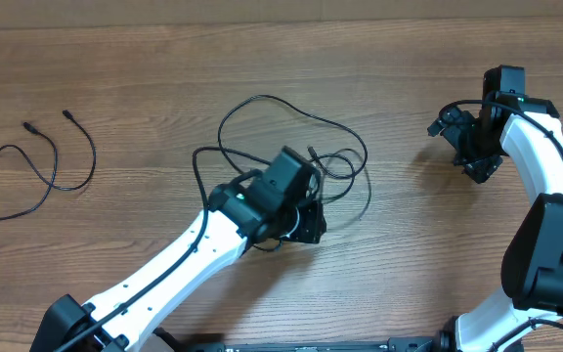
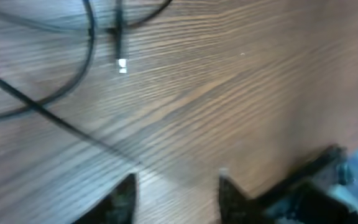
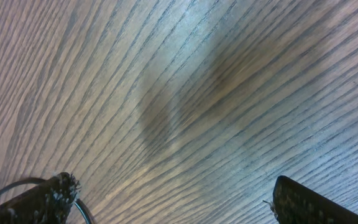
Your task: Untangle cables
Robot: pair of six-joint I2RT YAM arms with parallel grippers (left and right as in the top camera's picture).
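Observation:
A tangle of thin black cables lies in loose loops at the table's middle. A separate single cable lies spread out at the far left, both plugs free. My left gripper hovers well above the table at the tangle's near edge. In the left wrist view the left gripper is open, with only bare wood between its fingers. Cable strands and a silver-tipped plug lie just beyond it. My right gripper sits apart at the right. In its own view the right gripper is wide open over bare wood.
The wooden table fills every view. A thin dark cord curves beside the right gripper's left finger. The white right arm runs down the right edge.

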